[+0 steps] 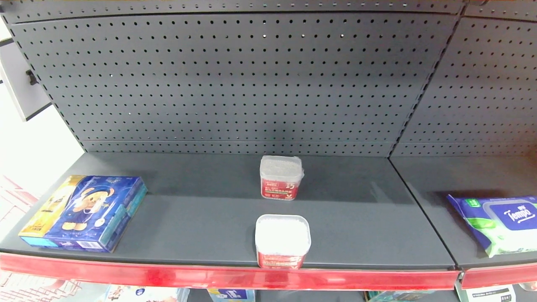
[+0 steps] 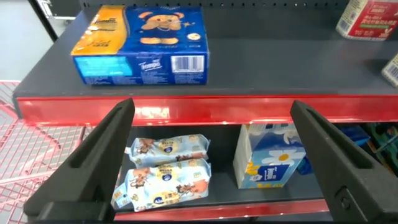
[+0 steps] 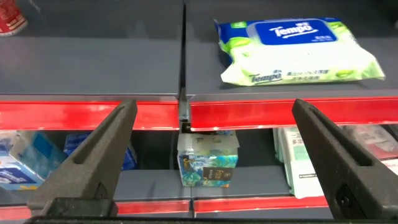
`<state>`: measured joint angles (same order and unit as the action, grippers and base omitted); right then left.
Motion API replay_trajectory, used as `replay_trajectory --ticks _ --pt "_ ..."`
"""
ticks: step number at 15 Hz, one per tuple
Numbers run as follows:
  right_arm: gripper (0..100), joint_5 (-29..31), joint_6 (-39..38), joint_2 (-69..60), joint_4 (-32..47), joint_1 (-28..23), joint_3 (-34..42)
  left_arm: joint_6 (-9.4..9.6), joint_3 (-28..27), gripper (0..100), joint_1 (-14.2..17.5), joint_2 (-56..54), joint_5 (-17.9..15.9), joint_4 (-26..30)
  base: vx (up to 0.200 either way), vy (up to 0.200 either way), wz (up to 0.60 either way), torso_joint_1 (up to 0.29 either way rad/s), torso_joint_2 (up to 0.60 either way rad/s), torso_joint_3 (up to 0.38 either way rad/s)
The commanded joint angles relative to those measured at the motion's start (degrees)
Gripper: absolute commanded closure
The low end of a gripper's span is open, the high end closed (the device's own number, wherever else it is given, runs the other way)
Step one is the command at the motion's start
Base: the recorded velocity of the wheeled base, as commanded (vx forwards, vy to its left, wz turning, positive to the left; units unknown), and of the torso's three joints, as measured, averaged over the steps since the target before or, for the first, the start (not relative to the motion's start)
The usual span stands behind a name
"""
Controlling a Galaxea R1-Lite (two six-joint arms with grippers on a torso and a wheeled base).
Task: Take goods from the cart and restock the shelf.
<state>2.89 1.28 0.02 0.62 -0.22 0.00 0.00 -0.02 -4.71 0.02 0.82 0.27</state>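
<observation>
A dark grey shelf (image 1: 201, 226) with a red front strip holds a blue tissue box with a bear (image 1: 84, 212) at the left. Two white tubs with red labels stand in the middle, one near the front edge (image 1: 282, 240) and one behind it (image 1: 280, 176). A green and blue wet-wipes pack (image 1: 499, 222) lies on the right section. My left gripper (image 2: 211, 168) hangs open in front of the shelf below the tissue box (image 2: 143, 43), holding nothing. My right gripper (image 3: 214, 168) is open too, below the wipes pack (image 3: 298, 50).
A perforated grey back panel (image 1: 235, 84) rises behind the shelf. On the lower shelf sit wipes packs (image 2: 165, 171), a blue and white carton (image 2: 270, 155) and a small patterned box (image 3: 207, 158). A red wire cart (image 2: 18, 168) stands at the left.
</observation>
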Motion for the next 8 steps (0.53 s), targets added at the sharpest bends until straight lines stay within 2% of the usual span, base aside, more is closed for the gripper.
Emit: replay_trajectory --ticks 1,8 --pt "0 0.01 0.04 0.06 -0.01 0.04 0.00 0.00 0.02 0 0.05 -0.02 -0.03 0.00 0.000 0.000 0.00 0.000 0.00 0.000" --pt "0 0.01 -0.05 0.06 -0.01 0.04 0.00 0.00 0.02 0 0.05 -0.02 0.06 0.00 0.000 0.000 0.00 0.000 0.00 0.000"
